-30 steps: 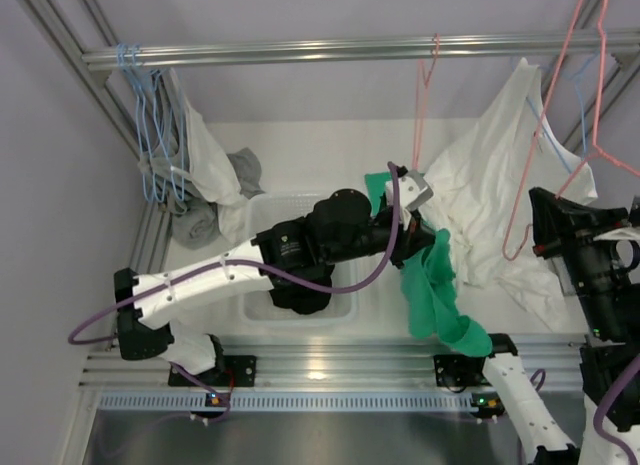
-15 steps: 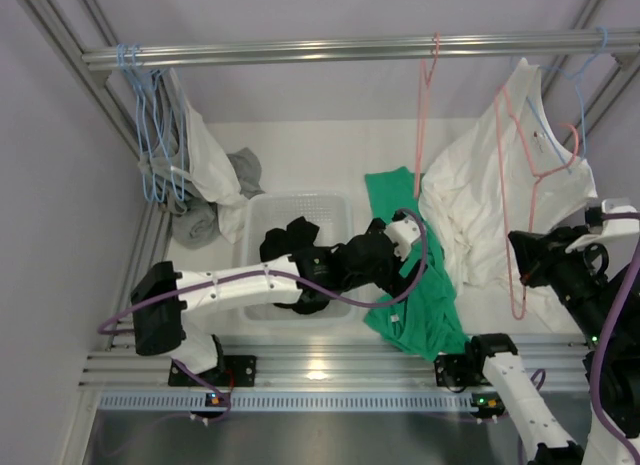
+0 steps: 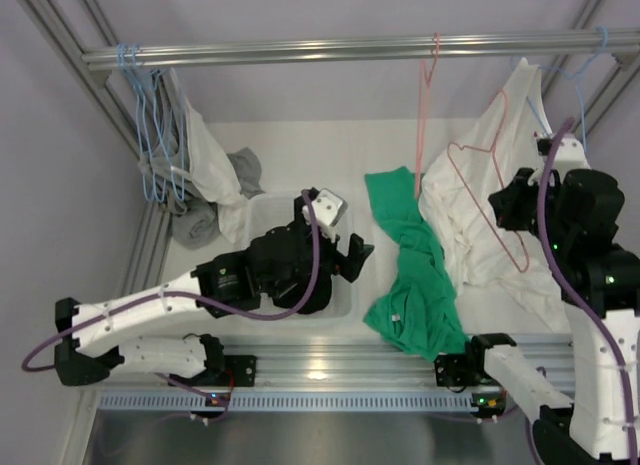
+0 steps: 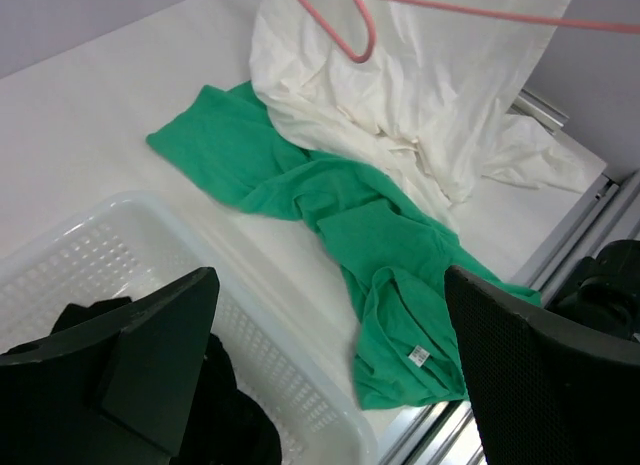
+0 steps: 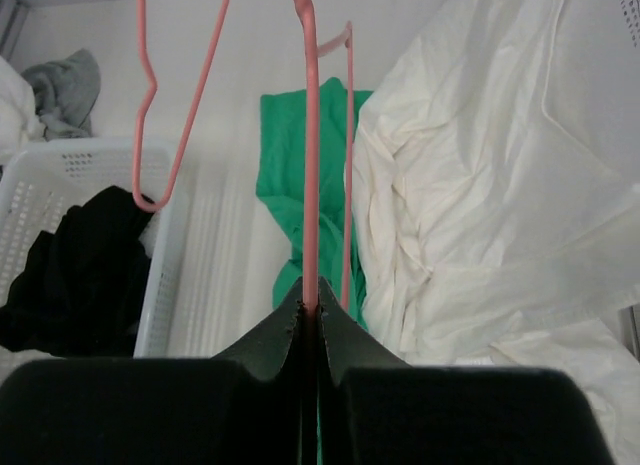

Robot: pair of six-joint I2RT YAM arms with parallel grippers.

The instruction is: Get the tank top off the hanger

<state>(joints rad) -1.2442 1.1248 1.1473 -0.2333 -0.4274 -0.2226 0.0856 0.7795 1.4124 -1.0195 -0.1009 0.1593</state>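
The green tank top (image 3: pixel 412 280) lies crumpled on the white table, right of the basket, and also shows in the left wrist view (image 4: pixel 372 240) and the right wrist view (image 5: pixel 285 150). It is free of the pink hanger (image 3: pixel 487 195). My right gripper (image 3: pixel 506 203) is shut on the hanger's wire (image 5: pixel 309 185) and holds it in the air above the white cloth; its jaws (image 5: pixel 310 310) pinch the wire. My left gripper (image 3: pixel 350 257) hangs open and empty over the basket's right edge, left of the tank top, with its fingers (image 4: pixel 115 370) wide apart.
A white basket (image 3: pixel 262 207) holds black clothes (image 4: pixel 225 420). A big white cloth (image 3: pixel 480 215) drapes at the right. A second pink hanger (image 3: pixel 424 105) and blue hangers (image 3: pixel 148 135) hang from the rail (image 3: pixel 300 51). White and grey garments (image 3: pixel 215 175) pile at the back left.
My left gripper has opened and let go of the tank top, which dropped onto the table; the arm drew back left over the basket. The right gripper carried the bare hanger down and left.
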